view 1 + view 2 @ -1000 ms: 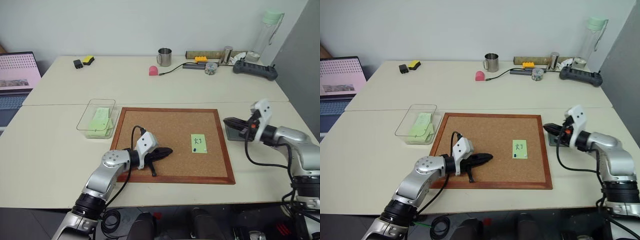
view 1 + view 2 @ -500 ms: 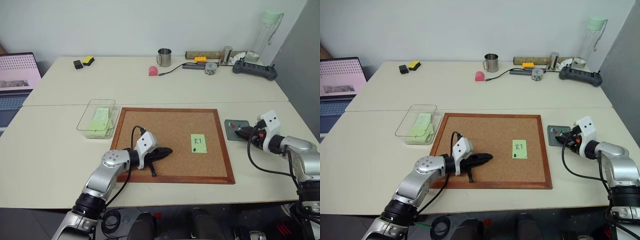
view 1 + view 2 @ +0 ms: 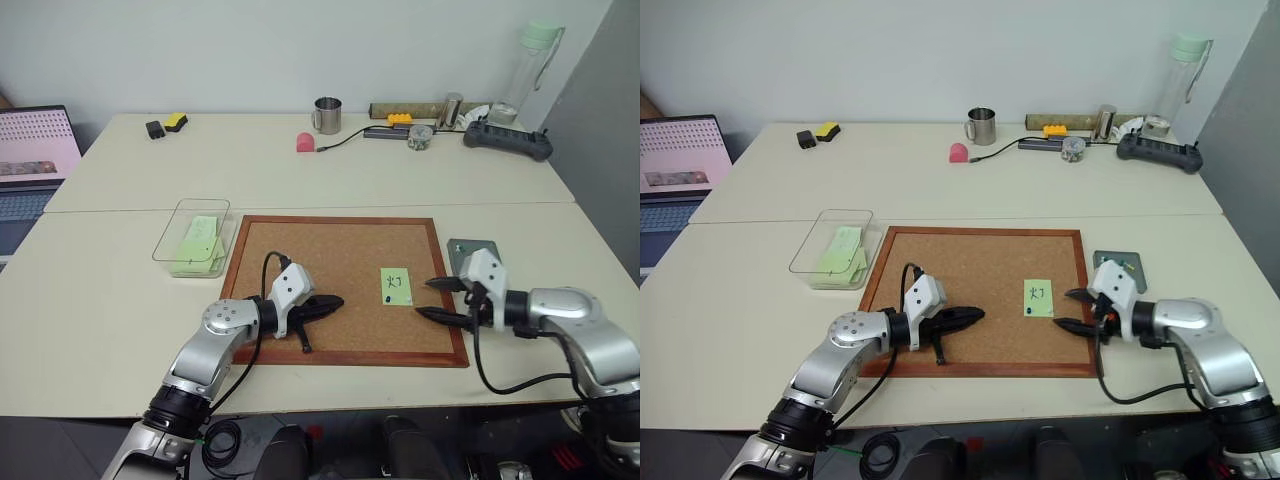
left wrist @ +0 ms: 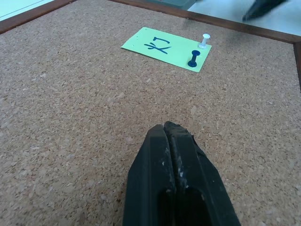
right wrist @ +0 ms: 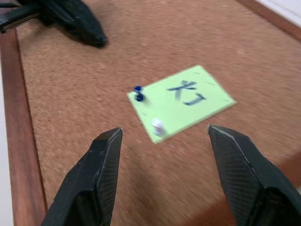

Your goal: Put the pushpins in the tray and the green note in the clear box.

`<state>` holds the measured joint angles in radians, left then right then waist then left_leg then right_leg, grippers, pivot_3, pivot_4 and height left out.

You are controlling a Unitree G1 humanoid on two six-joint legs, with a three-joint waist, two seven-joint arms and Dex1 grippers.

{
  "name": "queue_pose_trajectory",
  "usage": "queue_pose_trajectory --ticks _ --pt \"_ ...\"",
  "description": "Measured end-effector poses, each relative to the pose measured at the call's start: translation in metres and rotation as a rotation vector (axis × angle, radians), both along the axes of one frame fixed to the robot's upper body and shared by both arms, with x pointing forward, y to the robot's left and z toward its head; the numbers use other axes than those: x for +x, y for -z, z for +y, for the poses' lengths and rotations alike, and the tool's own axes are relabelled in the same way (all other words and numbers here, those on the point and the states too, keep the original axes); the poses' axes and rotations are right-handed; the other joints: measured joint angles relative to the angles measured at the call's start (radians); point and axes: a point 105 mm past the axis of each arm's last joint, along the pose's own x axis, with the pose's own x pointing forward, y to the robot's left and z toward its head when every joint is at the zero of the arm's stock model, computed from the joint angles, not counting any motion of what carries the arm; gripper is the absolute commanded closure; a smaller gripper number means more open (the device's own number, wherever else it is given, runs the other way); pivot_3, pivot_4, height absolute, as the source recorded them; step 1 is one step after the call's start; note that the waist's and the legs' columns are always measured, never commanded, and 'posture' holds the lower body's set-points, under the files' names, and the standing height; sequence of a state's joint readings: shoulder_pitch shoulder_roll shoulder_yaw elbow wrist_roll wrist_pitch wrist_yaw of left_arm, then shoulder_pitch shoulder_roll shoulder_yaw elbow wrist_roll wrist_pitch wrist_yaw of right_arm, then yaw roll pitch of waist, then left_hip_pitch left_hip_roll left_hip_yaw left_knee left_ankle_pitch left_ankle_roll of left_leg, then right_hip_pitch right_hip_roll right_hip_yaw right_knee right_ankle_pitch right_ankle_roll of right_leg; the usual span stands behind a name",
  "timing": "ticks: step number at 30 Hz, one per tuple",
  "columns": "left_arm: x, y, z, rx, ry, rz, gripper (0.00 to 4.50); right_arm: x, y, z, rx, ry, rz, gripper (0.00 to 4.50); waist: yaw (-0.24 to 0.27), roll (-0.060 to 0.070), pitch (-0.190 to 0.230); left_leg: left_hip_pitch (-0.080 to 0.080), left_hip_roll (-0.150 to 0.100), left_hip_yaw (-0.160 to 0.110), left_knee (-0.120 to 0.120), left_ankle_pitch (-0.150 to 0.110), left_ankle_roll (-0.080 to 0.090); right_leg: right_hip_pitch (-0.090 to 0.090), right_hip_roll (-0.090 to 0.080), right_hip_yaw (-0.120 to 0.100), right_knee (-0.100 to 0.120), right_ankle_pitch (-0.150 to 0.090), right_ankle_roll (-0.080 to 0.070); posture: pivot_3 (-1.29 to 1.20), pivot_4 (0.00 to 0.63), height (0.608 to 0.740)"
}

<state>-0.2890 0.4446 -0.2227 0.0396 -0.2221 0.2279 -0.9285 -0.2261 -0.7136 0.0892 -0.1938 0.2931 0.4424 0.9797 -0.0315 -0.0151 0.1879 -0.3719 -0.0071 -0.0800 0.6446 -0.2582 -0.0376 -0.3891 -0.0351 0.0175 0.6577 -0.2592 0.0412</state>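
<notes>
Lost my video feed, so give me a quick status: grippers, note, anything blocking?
Left gripper shut, empty, on the corkboard. Right gripper open, facing the green note. Note held by blue pin and white pin. Nothing blocking.

Broad bare cork across the middle of the cork board (image 3: 340, 262), between the left gripper (image 3: 330, 301), shut and lying low at the near left, and the green note (image 3: 396, 286) toward the right. Two pins upright on the note's near edge, a dark blue pushpin (image 4: 193, 58) and a white pin (image 4: 204, 41), close together. Right gripper (image 3: 435, 300) spread wide at the board's right frame, pointing left at the note, nothing between. Raised wooden frame all round the cork. Tray (image 3: 473, 250) just beyond the right frame, behind the right gripper. Clear box (image 3: 193, 237) off the far left corner, green slips (image 3: 200, 243) inside, open table around it.
</notes>
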Motion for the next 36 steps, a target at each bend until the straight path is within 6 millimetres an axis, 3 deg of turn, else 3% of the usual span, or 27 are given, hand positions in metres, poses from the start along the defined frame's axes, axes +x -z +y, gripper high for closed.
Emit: queue_pose_trajectory --ticks 7,24,36 --pt "0.000 0.000 0.000 0.003 0.003 0.000 4.50 0.008 0.006 0.012 0.019 -0.014 -0.030 1.49 0.000 0.000 0.000 0.000 0.000 0.000 0.000 0.000 0.000 0.000 0.000 0.000 0.000 0.000 0.000 0.00 0.150 0.740" --pt "0.000 0.000 0.001 0.005 0.002 0.001 4.50 0.009 0.015 0.009 0.023 -0.014 -0.034 4.42 0.000 0.000 0.000 0.000 0.000 0.000 0.000 0.000 0.000 0.000 0.000 0.000 0.000 0.000 0.000 0.00 0.150 0.740" --pt "0.000 0.000 0.002 0.008 -0.002 -0.009 4.50 0.008 0.011 0.009 0.079 -0.009 0.000 4.42 0.000 0.000 0.000 0.000 0.000 0.000 -0.001 0.000 0.000 0.000 0.000 0.000 0.000 0.000 0.000 0.00 0.150 0.740"
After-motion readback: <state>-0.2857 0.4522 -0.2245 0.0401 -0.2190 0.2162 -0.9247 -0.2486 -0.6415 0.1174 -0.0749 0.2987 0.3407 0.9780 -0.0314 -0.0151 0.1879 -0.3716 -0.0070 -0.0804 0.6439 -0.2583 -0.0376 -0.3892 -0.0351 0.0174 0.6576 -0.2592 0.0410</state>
